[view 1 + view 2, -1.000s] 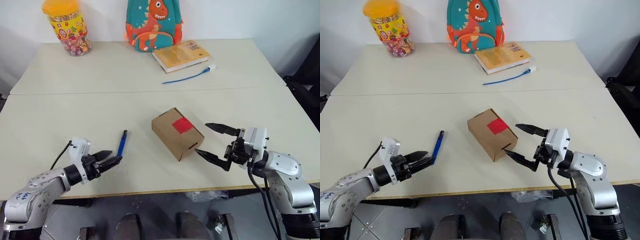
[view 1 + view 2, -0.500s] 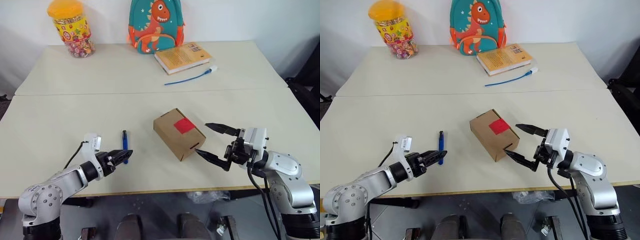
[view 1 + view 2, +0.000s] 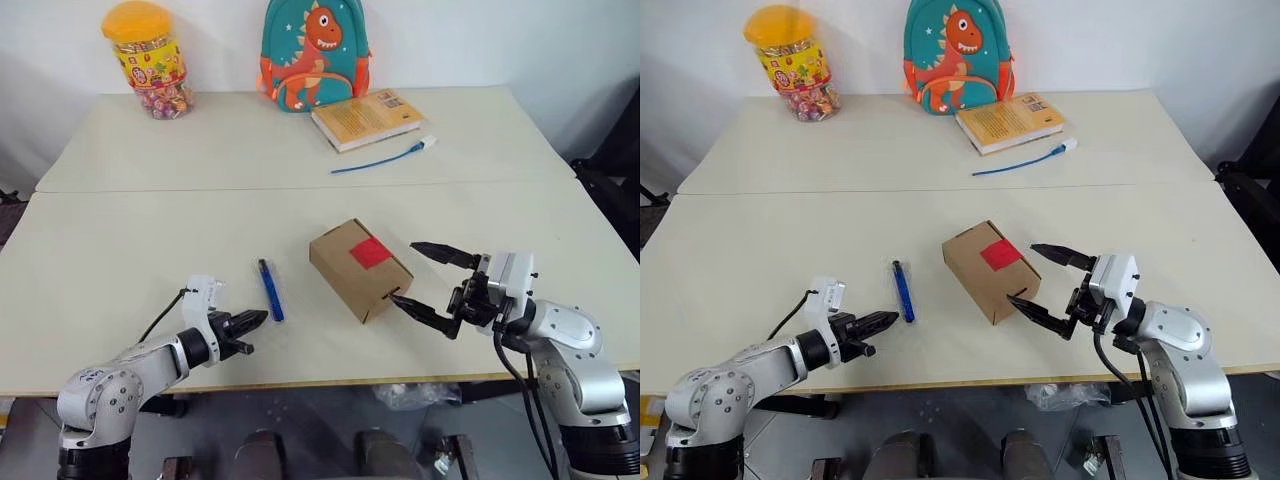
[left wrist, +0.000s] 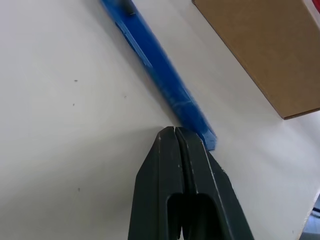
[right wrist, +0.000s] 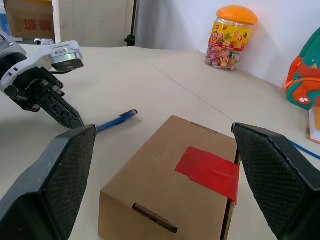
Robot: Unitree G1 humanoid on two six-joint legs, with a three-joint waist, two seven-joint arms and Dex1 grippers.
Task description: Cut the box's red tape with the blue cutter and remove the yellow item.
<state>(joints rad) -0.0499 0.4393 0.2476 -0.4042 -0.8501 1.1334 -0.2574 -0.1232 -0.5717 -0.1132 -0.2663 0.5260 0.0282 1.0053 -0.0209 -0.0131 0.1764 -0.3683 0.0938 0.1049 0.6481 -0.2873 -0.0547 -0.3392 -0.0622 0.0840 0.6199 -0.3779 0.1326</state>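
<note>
The blue cutter (image 3: 270,290) lies on the counter (image 3: 120,250), free. The left gripper (image 3: 252,320) has its jaws closed on nothing beside it. The right gripper (image 3: 420,275) has its jaws wide apart by the box (image 3: 358,268).

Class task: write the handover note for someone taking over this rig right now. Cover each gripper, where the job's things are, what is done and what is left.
Left gripper: shut, empty, tips at the near end of the slim blue pen-shaped cutter, which lies on the table.
Right gripper: open, beside the small brown cardboard box, not touching.
Red square tape: uncut.
Done: nothing.
Left: grasp cutter, cut tape, remove the yellow item.
</note>
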